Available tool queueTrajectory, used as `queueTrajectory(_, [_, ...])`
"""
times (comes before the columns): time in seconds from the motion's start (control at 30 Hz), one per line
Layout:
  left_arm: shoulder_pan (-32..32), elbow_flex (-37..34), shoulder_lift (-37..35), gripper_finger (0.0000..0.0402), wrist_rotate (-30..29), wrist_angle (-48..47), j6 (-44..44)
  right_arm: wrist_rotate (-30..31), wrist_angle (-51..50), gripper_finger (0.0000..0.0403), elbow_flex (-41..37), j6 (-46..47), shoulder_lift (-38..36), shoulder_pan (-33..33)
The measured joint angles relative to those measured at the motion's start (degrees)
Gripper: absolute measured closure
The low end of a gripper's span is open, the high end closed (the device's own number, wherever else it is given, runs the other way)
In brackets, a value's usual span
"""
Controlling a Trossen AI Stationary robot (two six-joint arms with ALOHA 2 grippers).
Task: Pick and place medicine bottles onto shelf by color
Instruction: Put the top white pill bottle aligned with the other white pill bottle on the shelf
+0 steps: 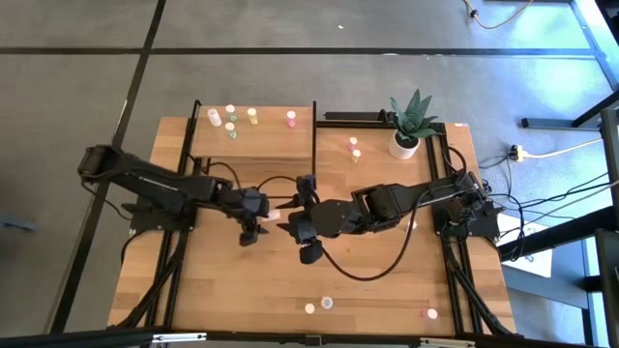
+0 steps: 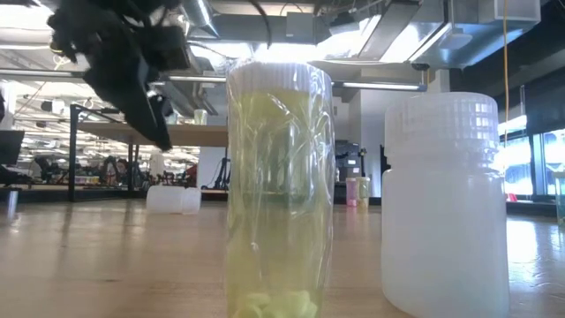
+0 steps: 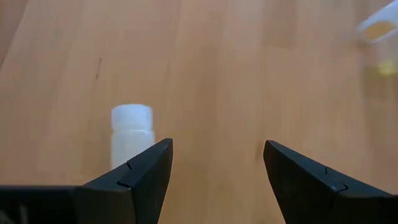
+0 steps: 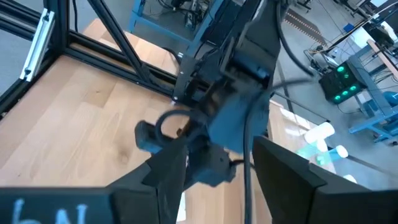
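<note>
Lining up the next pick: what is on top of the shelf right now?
On the shelf, five small bottles stand along its far edge: white, green, yellow and pink bodies. No arm covers it in the high view.

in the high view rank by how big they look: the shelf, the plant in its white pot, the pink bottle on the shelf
1. shelf, largest by far
2. plant in its white pot
3. pink bottle, a tiny dot

The overhead camera views all three from a similar distance, so the order is reliable.
</note>
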Motion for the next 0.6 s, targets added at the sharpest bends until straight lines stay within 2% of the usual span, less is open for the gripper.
queueTrajectory(0.6, [6.99, 0.00, 11.94, 0.0156, -2.03, 7.54, 0.93, -0.02, 0.00, 0.0217, -0.07, 0.00, 0.08, 0.00])
